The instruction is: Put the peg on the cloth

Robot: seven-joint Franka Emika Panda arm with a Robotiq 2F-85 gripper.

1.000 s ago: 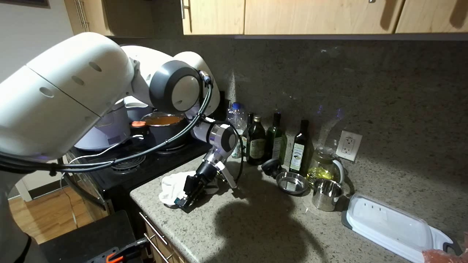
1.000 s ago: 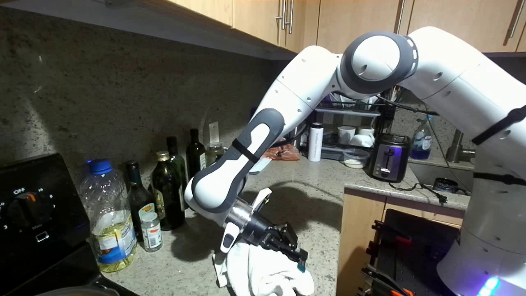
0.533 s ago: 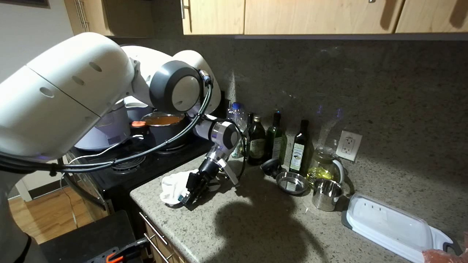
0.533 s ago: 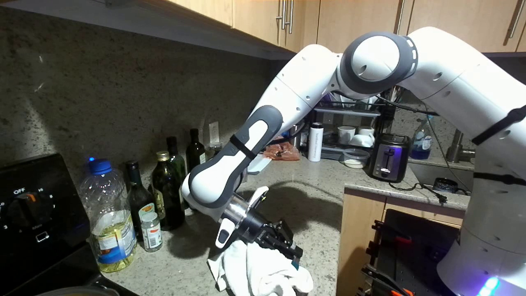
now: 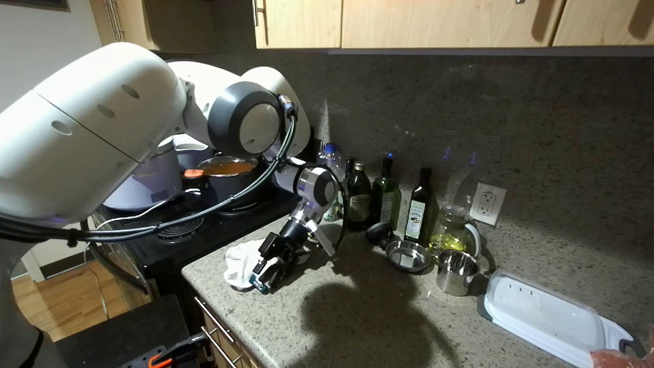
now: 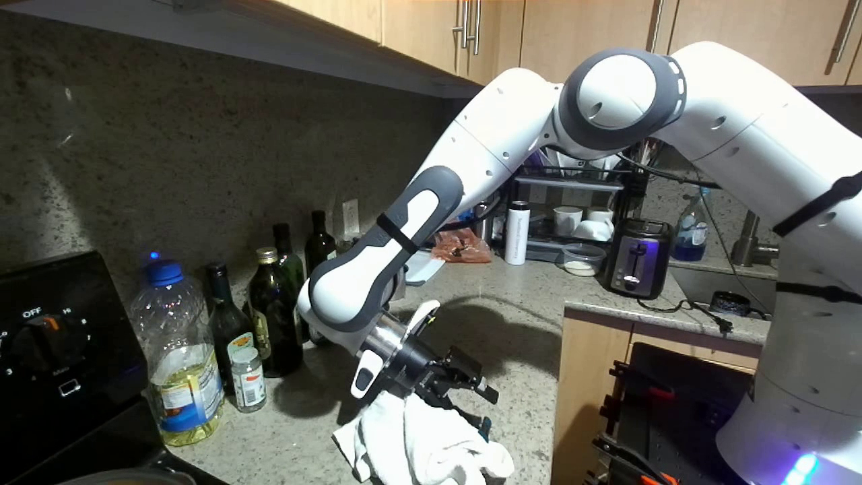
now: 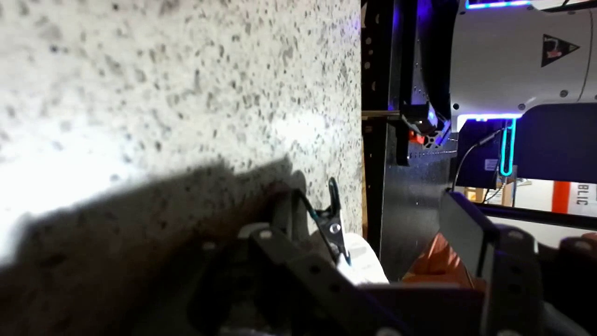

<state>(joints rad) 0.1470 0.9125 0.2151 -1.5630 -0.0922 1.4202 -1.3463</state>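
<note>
The peg is a small black spring clip (image 7: 335,227) with teal tips. In the wrist view it lies between my spread fingers, close beside the left one, its jaw end against the white cloth. Whether it touches that finger I cannot tell. The cloth (image 6: 431,441) is a crumpled white bundle on the counter, below and beside my gripper (image 6: 481,408) in both exterior views. My gripper is open, tilted down over the cloth's edge; its right finger (image 7: 461,224) stands well away from the peg. Only a teal bit of the peg (image 5: 260,284) shows in an exterior view.
Dark bottles (image 5: 358,199) and an oil jug (image 6: 178,364) stand along the back wall. A metal dish (image 5: 407,256), steel cup (image 5: 457,273) and lidded container (image 5: 544,312) sit farther along the counter (image 5: 327,317). The stove (image 5: 179,230) adjoins the cloth's side.
My fingers have spread apart from a shut grip around the peg. The gripper has shifted slightly back toward the wall side; the cloth has stirred only slightly.
</note>
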